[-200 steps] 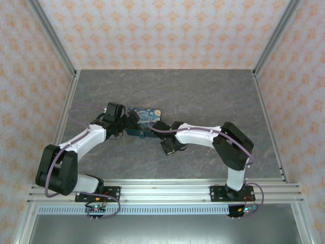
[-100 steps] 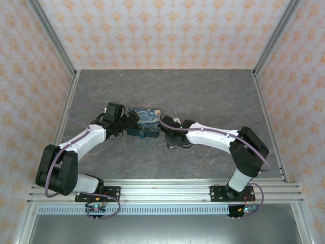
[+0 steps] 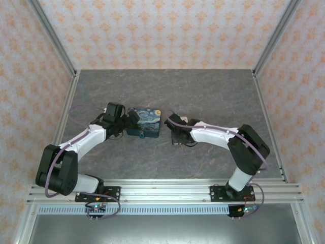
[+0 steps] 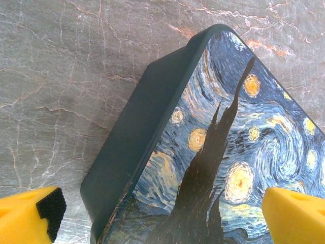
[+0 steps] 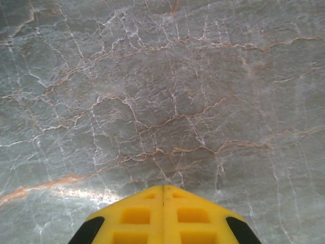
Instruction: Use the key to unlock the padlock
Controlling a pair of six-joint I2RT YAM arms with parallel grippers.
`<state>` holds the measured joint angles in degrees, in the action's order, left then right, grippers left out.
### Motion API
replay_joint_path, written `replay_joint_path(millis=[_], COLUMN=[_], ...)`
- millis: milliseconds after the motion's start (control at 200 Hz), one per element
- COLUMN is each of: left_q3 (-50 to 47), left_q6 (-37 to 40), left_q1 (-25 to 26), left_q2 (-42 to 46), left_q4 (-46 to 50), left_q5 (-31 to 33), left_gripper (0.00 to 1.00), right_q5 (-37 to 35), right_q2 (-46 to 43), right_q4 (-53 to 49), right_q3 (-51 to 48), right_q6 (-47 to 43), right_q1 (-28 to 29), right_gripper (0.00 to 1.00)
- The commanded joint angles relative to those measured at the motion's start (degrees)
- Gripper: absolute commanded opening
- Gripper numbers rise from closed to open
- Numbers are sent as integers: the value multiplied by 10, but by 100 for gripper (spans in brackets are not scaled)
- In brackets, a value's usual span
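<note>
Underneath everything, a grey marbled table [image 3: 213, 91], fenced by aluminium rails and patterned walls. Across its near half, the left arm [image 3: 84, 140] and the right arm [image 3: 218, 134], both bent inward toward the middle.

Between the two wrists, flat on the stone and face up, a box [image 3: 144, 121]: a squarish block with a swirling blue-and-yellow night sky on top and dark teal sides. In the left wrist view, the box [image 4: 218, 152] large and close, one rounded corner toward the far table [image 4: 61, 76], teal side wall on the left.

At the box's left edge, the left gripper [image 3: 133, 118], spread as wide as possible, with nothing in its grasp. From the wrist camera, the left gripper [image 4: 162, 216] astride the block's near left part: one yellow finger [image 4: 28, 216] against bare table just left of the teal side, the other against the painted face. No telling whether either pad touches.

Just beside the box's right edge, the right gripper [image 3: 170, 119]; a small gap visible from above. In its own view, the right gripper [image 5: 163, 211] shut tight on nothing, yellow fingertips [image 5: 132, 216] pressed together over bare table [image 5: 152, 76].

At the box's near edge, a small teal-blue bit [image 3: 141, 135], too small to identify.
</note>
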<state>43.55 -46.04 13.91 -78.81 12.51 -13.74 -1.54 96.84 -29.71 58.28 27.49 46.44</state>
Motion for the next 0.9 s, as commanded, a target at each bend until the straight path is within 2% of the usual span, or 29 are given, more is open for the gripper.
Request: replay_joint_path(millis=[0, 621, 891], left_q3=[-1, -3, 13], left_q6=[6, 8, 32], left_q1=[6, 6, 16], left_q2=[12, 26, 60], left_q4=[-4, 3, -5], left_q5=[-5, -8, -46], left_gripper=[100, 100, 100], right_q5=[-4, 25, 41], right_q2=[23, 23, -55], right_q4=[15, 51, 35], right_q3=[21, 17, 32], right_q6=[4, 7, 21], right_q1=[-3, -13, -12], right_gripper=[0, 0, 0])
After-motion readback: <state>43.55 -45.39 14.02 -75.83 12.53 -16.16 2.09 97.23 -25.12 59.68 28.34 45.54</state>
